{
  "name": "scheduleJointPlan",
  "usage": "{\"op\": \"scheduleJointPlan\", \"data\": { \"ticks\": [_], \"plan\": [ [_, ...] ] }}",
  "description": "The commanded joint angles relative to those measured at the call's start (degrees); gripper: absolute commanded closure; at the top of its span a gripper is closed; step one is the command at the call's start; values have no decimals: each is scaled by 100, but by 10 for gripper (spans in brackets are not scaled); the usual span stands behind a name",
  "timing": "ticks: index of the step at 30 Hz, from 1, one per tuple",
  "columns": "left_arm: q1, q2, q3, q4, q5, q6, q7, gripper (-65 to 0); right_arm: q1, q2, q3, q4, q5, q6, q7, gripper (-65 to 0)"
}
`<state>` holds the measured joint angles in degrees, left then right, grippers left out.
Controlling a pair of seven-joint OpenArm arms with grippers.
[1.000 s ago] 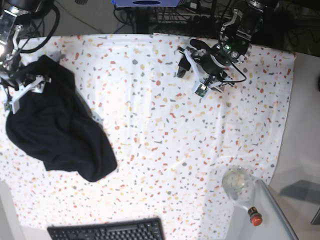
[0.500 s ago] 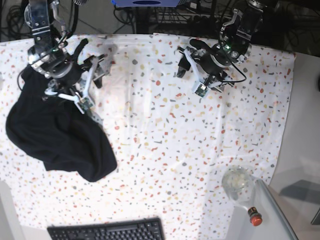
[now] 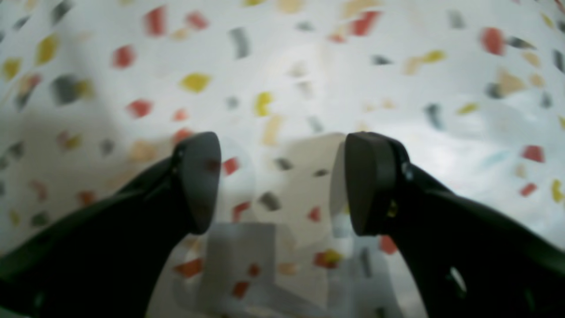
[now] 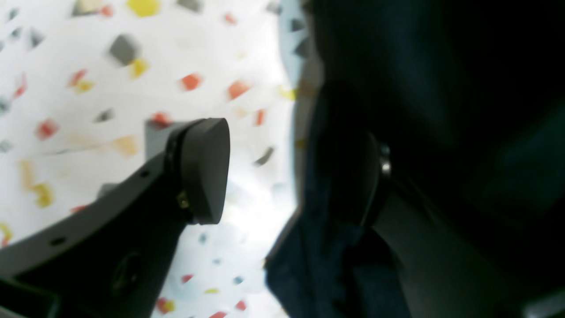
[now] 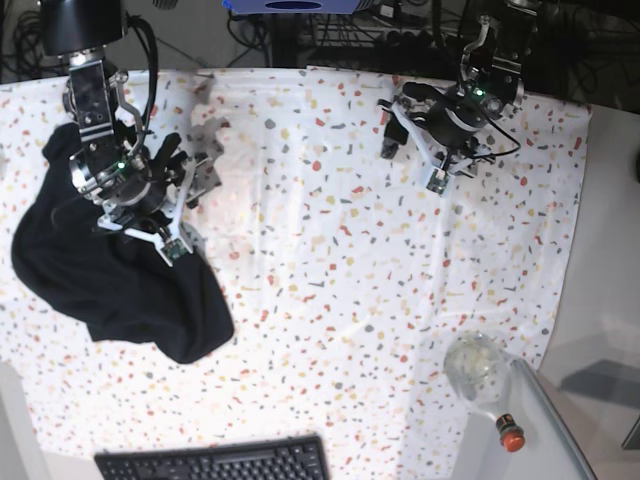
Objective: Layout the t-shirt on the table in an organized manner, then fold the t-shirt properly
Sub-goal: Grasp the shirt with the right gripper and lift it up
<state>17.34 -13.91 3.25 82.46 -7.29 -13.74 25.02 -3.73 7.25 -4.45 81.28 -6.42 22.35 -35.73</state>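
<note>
The t-shirt (image 5: 110,270), a crumpled black soft cloth, lies at the base view's left on the speckled white table (image 5: 330,250); the right gripper (image 5: 165,215) is nearest, over its upper right edge. In the left wrist view the left gripper (image 3: 282,181) hangs spread over bare cloth. In the right wrist view the right gripper (image 4: 293,172) is spread, one jaw against the shirt, which fills the frame's right.

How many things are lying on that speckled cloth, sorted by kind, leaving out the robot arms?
Black t-shirt: 1
Black keyboard: 1
Clear glass bottle with a red cap: 1
Total: 3
</note>
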Motion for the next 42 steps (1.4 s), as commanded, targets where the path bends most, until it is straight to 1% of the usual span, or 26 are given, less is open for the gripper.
{"op": "scheduleJointPlan", "data": {
  "ticks": [1, 3, 4, 6, 7, 8, 9, 11, 12, 13, 15, 17, 20, 23, 26, 28, 30, 31, 33, 38, 42],
  "plan": [
    [55, -37, -109, 14, 39, 24, 149, -420, 131, 18, 18, -35, 13, -15, 104, -363],
    [107, -37, -285, 31, 39, 24, 149, -420, 245, 1, 18, -220, 13, -33, 175, -363],
    [134, -37, -347, 49, 39, 24, 149, -420, 272, 1, 18, -325, 13, -121, 298, -362],
    [143, -37, -417, 49, 39, 24, 149, -420, 316, 10, 18, -563, 4, -472, 553, -360],
    [143, -37, -426, 49, 39, 24, 149, -420, 324, 27, 10, -668, 4, -587, 658, -347],
    [160, -37, -426, 49, 39, 24, 149, -420, 351, 27, 10, -765, 4, -666, 746, -317],
    [204, -37, -443, 49, 39, 24, 140, -420, 386, 18, 10, -844, 4, -683, 808, -254],
    [248, -37, -470, 58, 39, 24, 17, -420, 395, -8, 10, -844, 13, -683, 825, -68],
    [266, -29, -461, 58, 39, 24, -159, -420, 395, -17, -26, -782, 13, -683, 825, 0],
    [301, -29, -452, 58, 39, 24, -361, -420, 377, -26, -34, -695, 22, -683, 808, 0],
    [389, -29, -452, 49, 39, 24, -695, -420, 307, -201, -43, -404, 22, -683, 605, 0],
    [406, -29, -452, 49, 30, 24, -880, -420, 219, -377, -61, 44, 22, -622, 324, 0],
    [389, -29, -461, 49, 30, 24, -924, -420, -27, -571, -324, 932, 22, -235, -36, 0],
    [362, -29, -470, 49, 30, 33, -932, -420, -212, -597, -694, 1793, 22, 38, -406, 0],
    [345, -29, -575, 49, 30, 33, -932, -420, -353, -597, -1045, 2734, 31, 170, -722, 0],
    [274, -2, -777, 49, 30, 33, -932, -420, -405, -597, -1080, 3226, 31, 240, -801, 0],
    [248, 112, -997, 40, 30, 33, -915, -420, -397, -562, -1063, 3402, 31, 319, -801, 0],
    [230, 156, -1138, 49, 30, 24, -915, -420, -353, -553, -940, 3393, 31, 363, -801, 0],
    [213, 200, -1322, 49, 30, 24, -906, -420, -186, -588, -474, 3332, 31, 468, -801, 0],
    [213, 200, -1419, 23, 30, 24, -906, -420, 245, -588, 528, 3226, 31, 978, -827, 0],
    [213, 200, -1393, 14, 30, 24, -906, -420, 623, -580, 1091, 2945, 31, 1040, -827, 0]
  ]
}}
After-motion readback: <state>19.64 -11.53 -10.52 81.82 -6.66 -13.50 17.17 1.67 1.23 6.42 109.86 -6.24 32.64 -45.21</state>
